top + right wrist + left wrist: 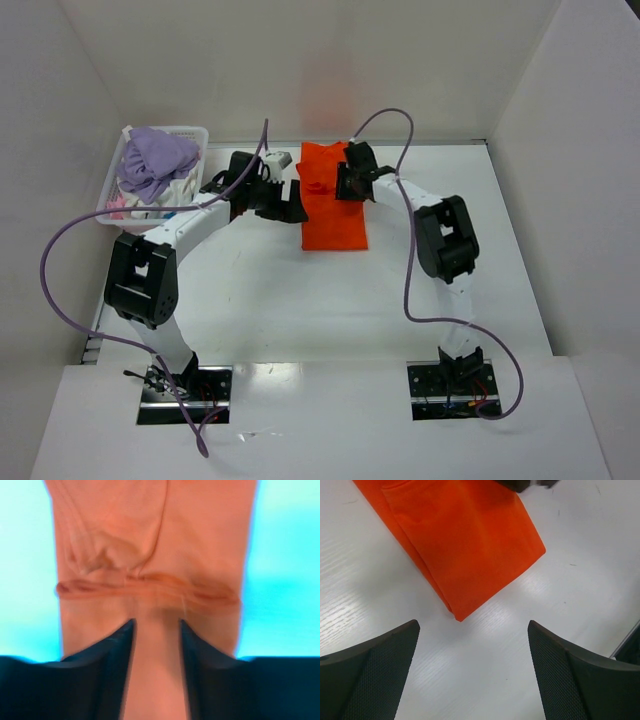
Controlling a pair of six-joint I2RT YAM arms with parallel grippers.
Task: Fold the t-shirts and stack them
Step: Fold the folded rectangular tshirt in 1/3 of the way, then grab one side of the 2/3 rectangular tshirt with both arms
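Note:
A vivid orange t-shirt (333, 222) lies folded into a long narrow strip at the back middle of the table. My left gripper (290, 207) hovers just off its left edge, jaws wide open and empty. In the left wrist view the shirt's folded corner (465, 545) lies beyond the gripper (472, 630), over bare table. My right gripper (345, 186) sits over the shirt's far half. Its blurred wrist view shows the fingers (112, 650) parted above the cloth (150, 540), the gripper (156, 625) just short of a raised crease, gripping nothing. More t-shirts, purple (158, 160) on top, fill the basket.
A white lattice basket (192, 131) stands at the back left, close beside the left arm. White walls close in the table on the left, back and right. Purple cables loop off both arms. Part of the right arm (525, 484) shows at the top of the left wrist view.

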